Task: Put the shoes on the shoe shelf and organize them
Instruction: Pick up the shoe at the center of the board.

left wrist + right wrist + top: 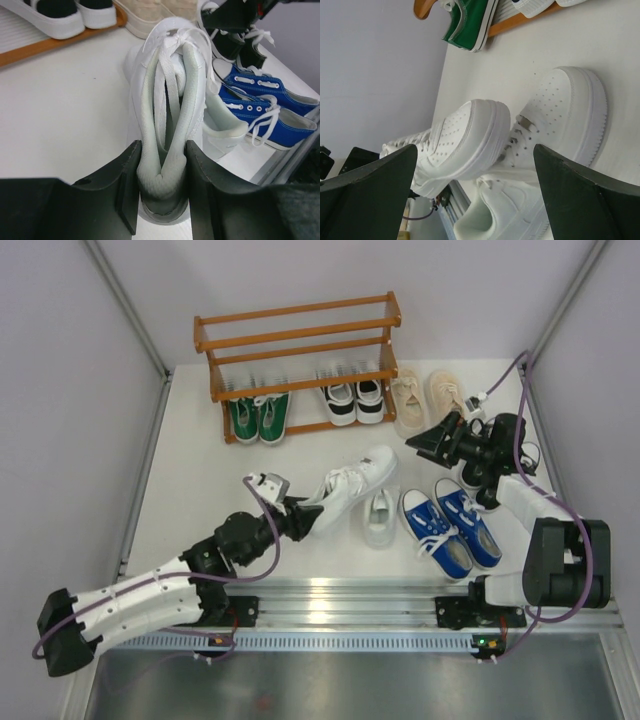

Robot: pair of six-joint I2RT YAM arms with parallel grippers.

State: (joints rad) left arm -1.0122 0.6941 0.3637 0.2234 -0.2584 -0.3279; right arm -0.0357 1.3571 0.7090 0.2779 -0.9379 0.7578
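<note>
Item 1, nearest: left gripper (300, 512). Its fingers are partly closed and pinching the heel collar of the held white sneaker (352, 480), squeezing the padded opening narrow. The shoe is pointing toe-first toward the back right. Its sole is clear of the table (190, 470).

Item 2: second white sneaker (381, 516). It is lying loose on the table just beside the held one, toe toward the shelf.

Item 3: blue canvas pair (452, 530). They are sitting side by side to the right of the white shoes, white toes toward the shelf.

Item 4: right gripper (430, 440). It is hanging fully spread and holding nothing, looking across at the two white shoes.

Item 5: black canvas pair (234, 46). They are lying largely under the right arm.

Item 6: beige pair (425, 395). They are resting on the table just right of the shelf.

Item 7, farthest: shoe shelf (300, 328). The green pair (258, 418) and the black-and-white pair (355, 400) are filling its bottom tier. The upper tiers are showing only bare rails.

Step in hand, as judged: the left arm is carrying one white sneaker to the rack. The next move is calling for lifting it above the bottom row and setting the sole across a higher pair of rails, leaving room for its mate.

Markings: no brand, label or writing is legible on any item.
</note>
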